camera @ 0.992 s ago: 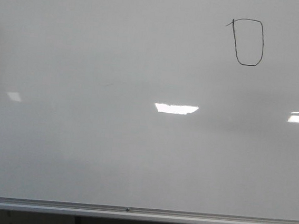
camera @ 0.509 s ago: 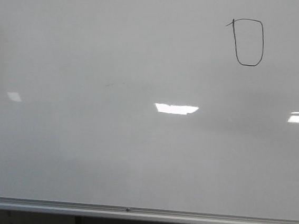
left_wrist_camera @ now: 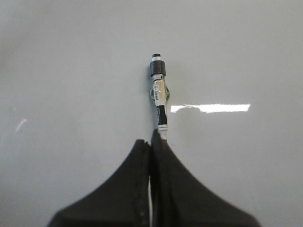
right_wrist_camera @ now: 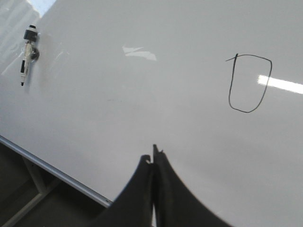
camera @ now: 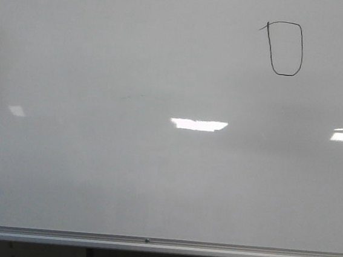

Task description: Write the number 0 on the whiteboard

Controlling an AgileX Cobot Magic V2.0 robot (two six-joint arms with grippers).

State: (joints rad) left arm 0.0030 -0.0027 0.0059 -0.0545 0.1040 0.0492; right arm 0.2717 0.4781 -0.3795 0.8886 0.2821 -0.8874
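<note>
The thin black hand-drawn number 0 sits closed at the upper right of the glossy pale grey-white whiteboard, so I judge the writing done. My left hand and right hand are both clenched, empty. The black-and-white marker clings to the board; next comes withdrawing.

The only readable sign is a hand-drawn black 0 on the whiteboard, in its upper right part in the front view. The marker carries a label, but its print is too small to read.
</note>
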